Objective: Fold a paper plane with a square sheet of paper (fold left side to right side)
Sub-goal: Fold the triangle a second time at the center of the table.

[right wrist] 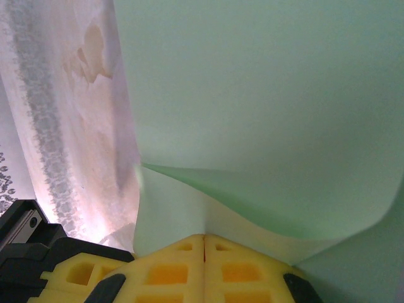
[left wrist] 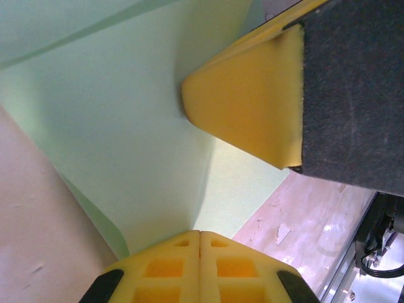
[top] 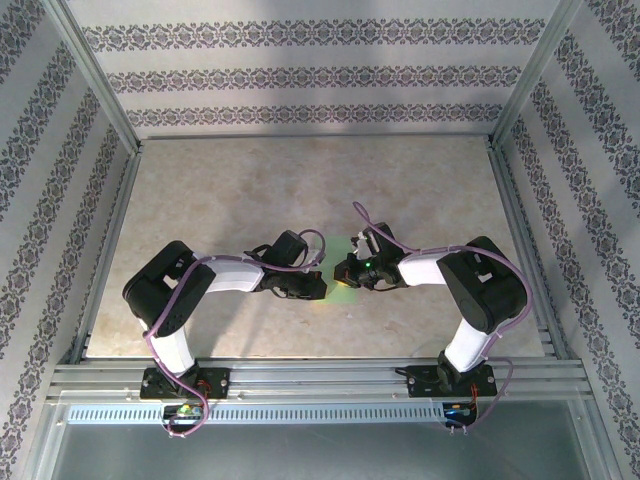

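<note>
Pinching the sheet of paper (top: 347,292) from both sides, near the middle of the tabletop (top: 250,190) and towards its front edge. From above, just a small pale green patch, mostly hidden between the left hand (top: 318,287) and the right hand (top: 347,270), set tip to tip and almost touching.

In the left wrist view, closed tight on the paper: yellow fingers (left wrist: 170,268) pressed flat together, with a creased part of the sheet running down into the seam between them. Spreading away above them, plain and unmarked, with one bent crease and a curled lower edge. Just beyond, pressing against the same sheet, one yellow finger of the right hand (left wrist: 246,95) with its dark pad (left wrist: 353,95) beside it.

In the right wrist view, likewise closed: fingers (right wrist: 170,271) shut together on a folded-over flap of the paper, the rest rising in a broad curved sheet above and to the right
</note>
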